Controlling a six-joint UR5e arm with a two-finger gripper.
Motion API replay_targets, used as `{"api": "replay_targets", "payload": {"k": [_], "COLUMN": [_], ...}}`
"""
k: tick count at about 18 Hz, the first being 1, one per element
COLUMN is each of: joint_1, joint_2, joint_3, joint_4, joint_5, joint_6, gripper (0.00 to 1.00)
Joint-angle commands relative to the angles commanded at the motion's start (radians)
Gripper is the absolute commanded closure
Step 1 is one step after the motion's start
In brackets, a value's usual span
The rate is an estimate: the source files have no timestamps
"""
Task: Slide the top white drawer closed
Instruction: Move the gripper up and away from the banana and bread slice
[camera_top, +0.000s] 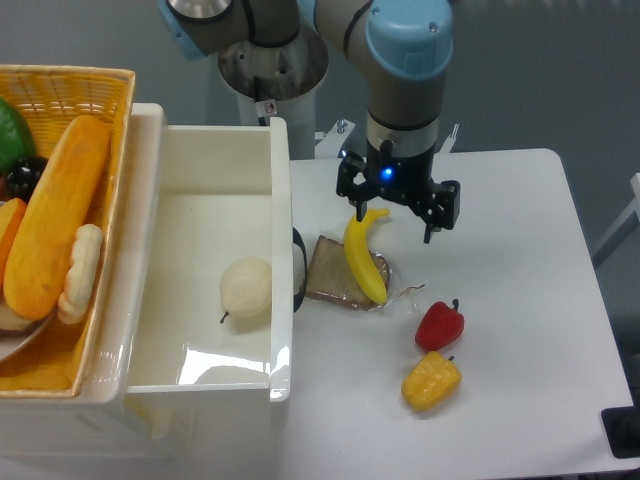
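**Drawer open, lies at 9 o'clock of the pincer**

The large glossy white deep drawer with thick walls (215, 160) is pulled out, occupying the left-centre of the view. Its front panel is the right wall, and the black loop handle (298, 268) sticks out of it toward 3 o'clock, just beside the slice of brown bread in clear wrap (337, 272). Inside the drawer sits a pale round pear-like fruit (246, 287).

The black two-finger pincer (400, 215) hangs over the white desk (520, 250) above the upper end of a yellow banana (364, 258). Fingers look spread and released; nothing seems clamped, though the banana tip between them makes this hard to be sure of.

Key relation: the drawer front panel lies at roughly 9 o'clock from the pincer, near but apart, with the handle a little lower, about 8 o'clock. The drawer's travel axis runs 3-to-9 o'clock, so my read is the closing push goes toward 9 o'clock, against the front panel or handle. The panel's long edge runs 12-to-6 o'clock, square to that push.

Judged risk: banana and bread lie between pincer and handle, so a low approach could drag them along.

Other items: a red bell pepper (439, 325) and a yellow bell pepper (431, 381) at 5 o'clock of the pincer, well apart from the drawer. A woven yellow basket (70, 85) holding a long bread loaf (55, 215) sits at the far left, beside the drawer.
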Motion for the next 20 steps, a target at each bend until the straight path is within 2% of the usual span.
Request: {"api": "replay_targets", "payload": {"k": [9, 12, 14, 20], "joint_1": [0.02, 0.023, 0.025, 0.025], "joint_2": [-0.038, -0.041, -0.064, -0.112], "joint_3": [-0.005, -0.032, -0.032, -0.034], "joint_4": [0.021, 0.041, 0.058, 0.057], "joint_5": [0.005, 0.005, 0.005, 0.006], "joint_6": [-0.005, -0.087, -0.109, -0.124], "gripper": [0.0, 0.0, 0.0, 0.0]}}
